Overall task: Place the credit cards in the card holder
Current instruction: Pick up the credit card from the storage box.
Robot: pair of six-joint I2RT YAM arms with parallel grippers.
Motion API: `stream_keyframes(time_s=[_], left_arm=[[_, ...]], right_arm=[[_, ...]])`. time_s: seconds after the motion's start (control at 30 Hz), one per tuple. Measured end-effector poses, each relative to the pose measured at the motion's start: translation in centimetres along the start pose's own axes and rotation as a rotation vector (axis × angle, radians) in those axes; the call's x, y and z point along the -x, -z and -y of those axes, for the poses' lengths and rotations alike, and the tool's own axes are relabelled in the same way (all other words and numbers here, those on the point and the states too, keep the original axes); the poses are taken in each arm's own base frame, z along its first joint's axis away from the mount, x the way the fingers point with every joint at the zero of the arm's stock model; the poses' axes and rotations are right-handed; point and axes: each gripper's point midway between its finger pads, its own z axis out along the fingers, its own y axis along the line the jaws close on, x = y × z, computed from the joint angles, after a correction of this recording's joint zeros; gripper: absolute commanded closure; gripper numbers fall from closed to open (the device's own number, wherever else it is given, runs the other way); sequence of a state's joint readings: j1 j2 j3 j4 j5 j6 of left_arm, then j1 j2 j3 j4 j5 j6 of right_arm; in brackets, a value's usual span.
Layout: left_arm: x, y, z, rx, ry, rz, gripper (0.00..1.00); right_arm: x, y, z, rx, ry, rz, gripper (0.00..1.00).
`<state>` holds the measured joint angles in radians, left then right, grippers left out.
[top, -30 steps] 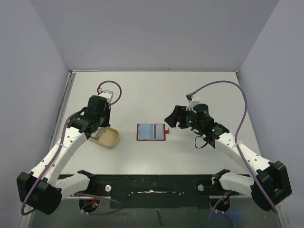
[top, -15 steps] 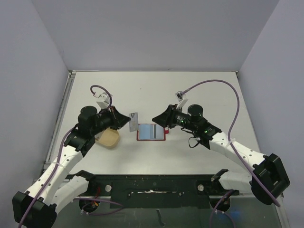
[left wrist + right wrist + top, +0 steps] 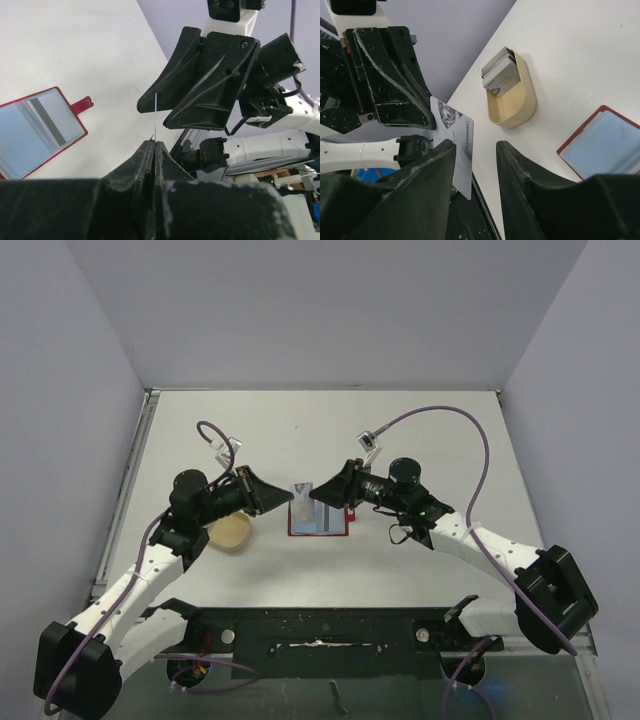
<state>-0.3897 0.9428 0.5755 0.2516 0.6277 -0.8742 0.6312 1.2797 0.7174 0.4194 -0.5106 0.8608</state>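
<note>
grey credit card (image 3: 452, 122) pinched edge-on by left gripper (image 3: 154, 145); right gripper (image 3: 476, 146) jaws parted around it, over unfolded red card holder (image 3: 40, 130).

My left arm (image 3: 135, 575) and right arm (image 3: 492, 552) are white-shelled with black joints. A purple cable (image 3: 450, 408) loops off each wrist, and the black wedge-shaped fingers (image 3: 390, 75) look scuffed.
</note>
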Motion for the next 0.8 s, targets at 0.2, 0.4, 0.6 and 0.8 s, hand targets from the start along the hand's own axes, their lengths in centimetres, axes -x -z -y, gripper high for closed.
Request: stream_keyframes(time_s=[0.2,0.4,0.6,0.8], left_arm=[[-0.2,-0.1,0.2,-0.023,0.020,-0.003,1.00],[-0.6,-0.2,-1.8,0.045,0.027,-0.004,0.62],[-1.1,-0.2,-4.5,0.168,-0.032,-0.040,0.49],[-0.7,-0.5,-7.2,0.291,-0.105,-0.073,0.50]], right_arm=[[-0.1,-0.4,-0.9,0.065,-0.009,-0.011,0.96],[-0.3,-0.1,-1.3,0.108,-0.014,0.002,1.00],[-0.3,0.4,1.0,0.040,-0.020,0.004,1.00],[-0.1,1.3,5.9,-0.162,-0.010,0.001,1.00]])
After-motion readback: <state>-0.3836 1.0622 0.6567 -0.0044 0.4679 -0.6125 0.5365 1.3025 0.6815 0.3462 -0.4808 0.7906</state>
